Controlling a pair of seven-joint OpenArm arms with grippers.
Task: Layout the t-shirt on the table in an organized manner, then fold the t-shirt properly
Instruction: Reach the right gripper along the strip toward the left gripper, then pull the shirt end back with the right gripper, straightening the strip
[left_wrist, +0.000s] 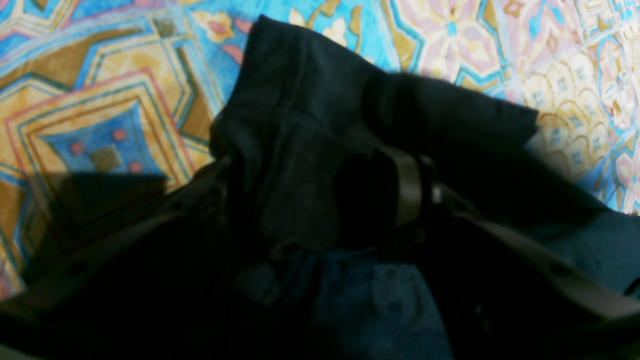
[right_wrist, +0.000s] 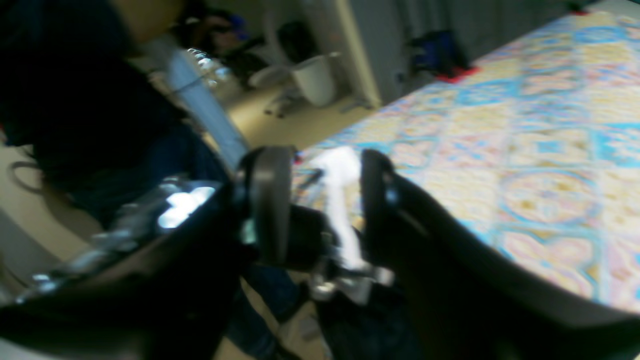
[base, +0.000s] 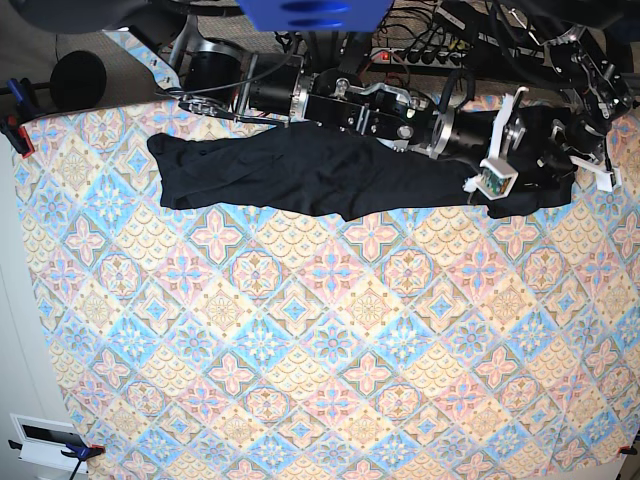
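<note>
Two arms reach over the far edge of the table, whose cloth of blue, pink and cream floral diamonds runs wide and bare in front. The t-shirt lies stretched in a long dark band along that edge. The left gripper pinches bunched black fabric. The right gripper stands parted, holding nothing. Grey flooring lies beyond.

Base camera looks straight down from high; both wrist cameras sit close above the table.

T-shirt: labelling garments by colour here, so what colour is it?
Plain black t-shirt, no print; base view shows it best.
</note>
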